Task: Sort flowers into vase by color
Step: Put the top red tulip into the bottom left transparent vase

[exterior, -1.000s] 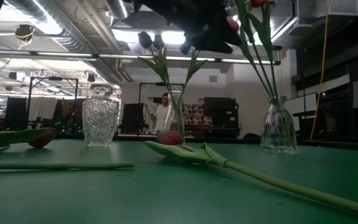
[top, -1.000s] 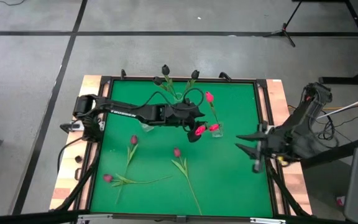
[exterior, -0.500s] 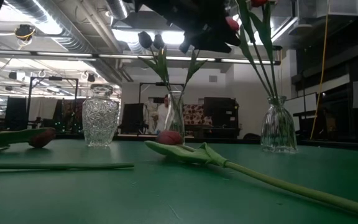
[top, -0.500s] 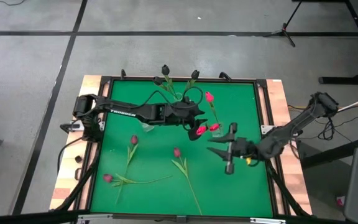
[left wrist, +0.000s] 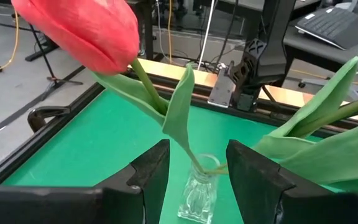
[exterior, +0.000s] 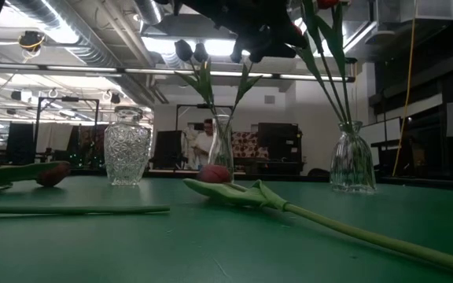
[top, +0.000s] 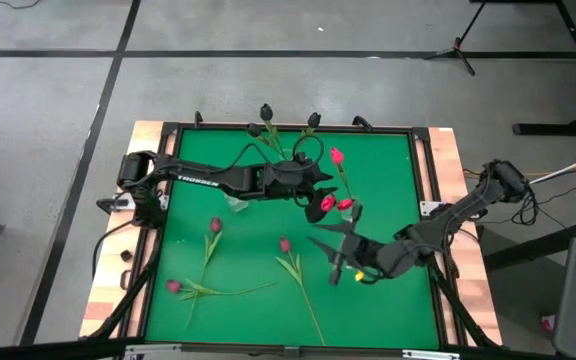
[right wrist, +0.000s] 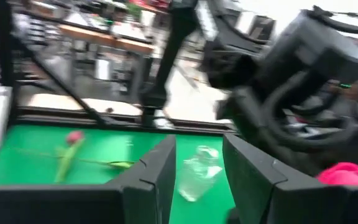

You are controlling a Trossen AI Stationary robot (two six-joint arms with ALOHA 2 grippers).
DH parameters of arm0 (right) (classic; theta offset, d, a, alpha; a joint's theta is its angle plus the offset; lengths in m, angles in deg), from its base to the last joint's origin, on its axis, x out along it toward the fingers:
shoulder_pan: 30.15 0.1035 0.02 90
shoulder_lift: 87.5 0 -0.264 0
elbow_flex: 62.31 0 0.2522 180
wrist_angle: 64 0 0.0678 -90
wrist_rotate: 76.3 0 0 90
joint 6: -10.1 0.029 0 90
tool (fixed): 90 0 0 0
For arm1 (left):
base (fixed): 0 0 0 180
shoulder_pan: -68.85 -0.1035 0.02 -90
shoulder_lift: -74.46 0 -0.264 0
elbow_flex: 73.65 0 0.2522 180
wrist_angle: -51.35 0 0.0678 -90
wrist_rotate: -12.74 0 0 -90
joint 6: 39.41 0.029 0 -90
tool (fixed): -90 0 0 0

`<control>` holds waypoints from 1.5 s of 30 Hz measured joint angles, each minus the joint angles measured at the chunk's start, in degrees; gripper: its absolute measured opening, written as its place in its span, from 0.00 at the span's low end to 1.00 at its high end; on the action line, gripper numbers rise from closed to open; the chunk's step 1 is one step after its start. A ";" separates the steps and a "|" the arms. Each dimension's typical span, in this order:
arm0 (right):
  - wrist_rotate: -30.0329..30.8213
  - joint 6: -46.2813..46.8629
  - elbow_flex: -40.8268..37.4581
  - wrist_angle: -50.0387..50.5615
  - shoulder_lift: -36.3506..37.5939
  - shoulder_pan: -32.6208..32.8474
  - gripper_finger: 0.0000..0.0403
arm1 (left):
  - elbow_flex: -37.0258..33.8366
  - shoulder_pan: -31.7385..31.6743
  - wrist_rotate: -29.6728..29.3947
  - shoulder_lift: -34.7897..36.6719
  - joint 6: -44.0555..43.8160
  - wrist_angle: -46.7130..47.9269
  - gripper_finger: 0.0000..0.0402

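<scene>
One pink tulip [left wrist: 79, 28] rises above left gripper [left wrist: 194, 165].

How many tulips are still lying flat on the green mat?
3 by the high view: one at mid-left, one near the centre, one toward the front-left corner. The arms could be hiding others.

Table [top: 268, 250] is showing matt green felt-like cloth with a bare wood rim [top: 446, 160]. Vases [exterior: 127, 147] are looking like clear glossy glass, one cut-patterned; flowers [left wrist: 82, 28] are looking smooth, plasticky.
</scene>
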 joint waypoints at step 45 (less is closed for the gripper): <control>37.43 -4.63 0.19 3.28 0.74 -2.59 0.33 | -0.02 1.60 -1.99 -0.02 0.92 2.08 0.39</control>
